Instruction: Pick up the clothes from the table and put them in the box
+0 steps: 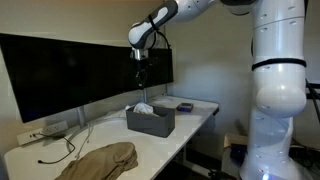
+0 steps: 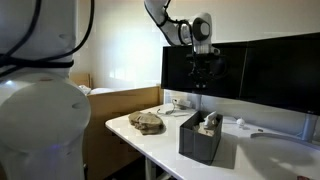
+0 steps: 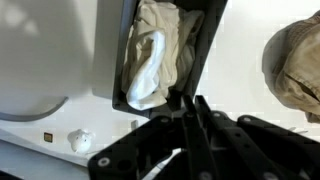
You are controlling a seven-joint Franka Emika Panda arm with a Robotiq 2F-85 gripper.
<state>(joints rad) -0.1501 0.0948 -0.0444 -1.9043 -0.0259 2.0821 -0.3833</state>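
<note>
The dark grey box (image 1: 152, 123) (image 2: 198, 142) stands on the white table (image 1: 198, 112) (image 2: 150, 140). A white cloth (image 1: 143, 108) (image 3: 152, 58) lies crumpled inside it, framed in the wrist view by the box wall (image 3: 203, 55). The tan cloth (image 1: 102, 160) (image 2: 148, 121) (image 3: 296, 60) lies in a heap on the table, apart from the box. My gripper (image 1: 141, 73) (image 2: 203, 80) (image 3: 193, 102) hangs well above the box, shut, with nothing between its fingers.
A wide black monitor (image 1: 80, 70) (image 2: 270, 75) runs along the back of the table. A power strip with dark cables (image 1: 45, 130) lies near the tan cloth. A small dark object (image 1: 185, 106) sits beyond the box.
</note>
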